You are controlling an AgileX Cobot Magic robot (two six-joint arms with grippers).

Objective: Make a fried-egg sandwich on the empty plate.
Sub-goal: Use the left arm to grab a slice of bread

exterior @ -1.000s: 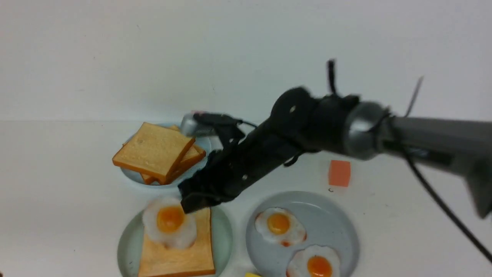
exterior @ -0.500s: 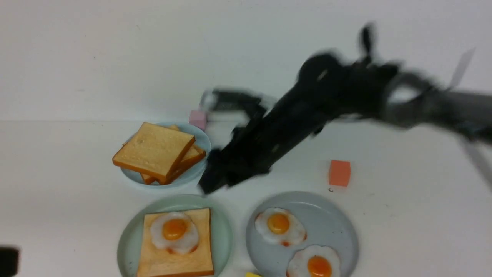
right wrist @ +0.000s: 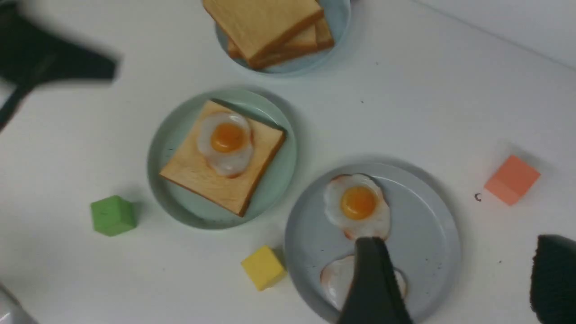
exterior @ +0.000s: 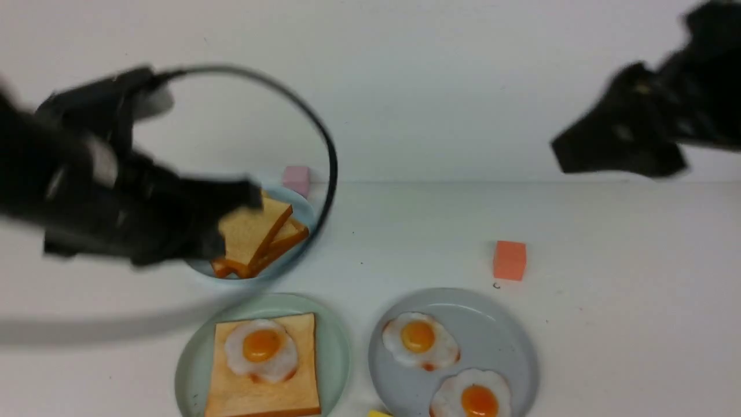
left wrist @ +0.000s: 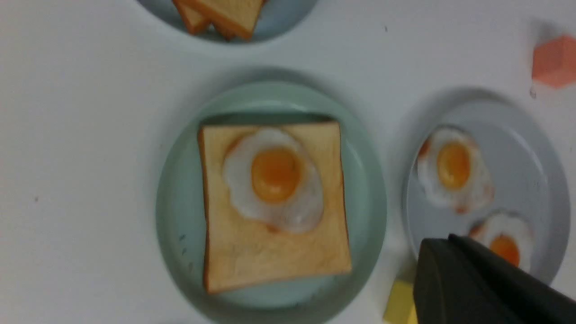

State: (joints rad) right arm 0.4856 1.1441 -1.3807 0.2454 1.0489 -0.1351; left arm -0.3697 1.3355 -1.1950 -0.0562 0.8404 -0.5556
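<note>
So the sandwich is about two thirds there. The big round pale mint-green plate (exterior: 340, 353) sits at the bottom of the front view, left of centre. On it is one square golden toast slice (exterior: 260, 394), lying flat, with a white toy fried egg with an orange yolk (exterior: 261, 349) on its far half. No top slice yet. The egg rests fully on the bread, so a lid slice should go on level.

The spare bread is just behind it: a stack of toast slices (right wrist: 265, 22) fanned out on the small light-blue plate (right wrist: 338, 20). The round grey plate (right wrist: 427, 216) next to the green one has two more fried eggs, one in full view (right wrist: 357, 204) and one half hidden behind my finger (right wrist: 333, 279).

My left claw (left wrist: 438, 243) is pinched closed with nothing in it. In the front view it's a blurry mass at middle left, covering part of the bread stack, so I'd guess it's going for the top slice and has to open first. My right claw (right wrist: 461, 240) is spread wide and empty, up at the upper right of the front view and out of the way.

There are also orange (exterior: 509, 260), pink (exterior: 296, 176), yellow (right wrist: 263, 267) and green (right wrist: 112, 215) blocks scattered on the white desk (exterior: 608, 301), none of them touching the food.
</note>
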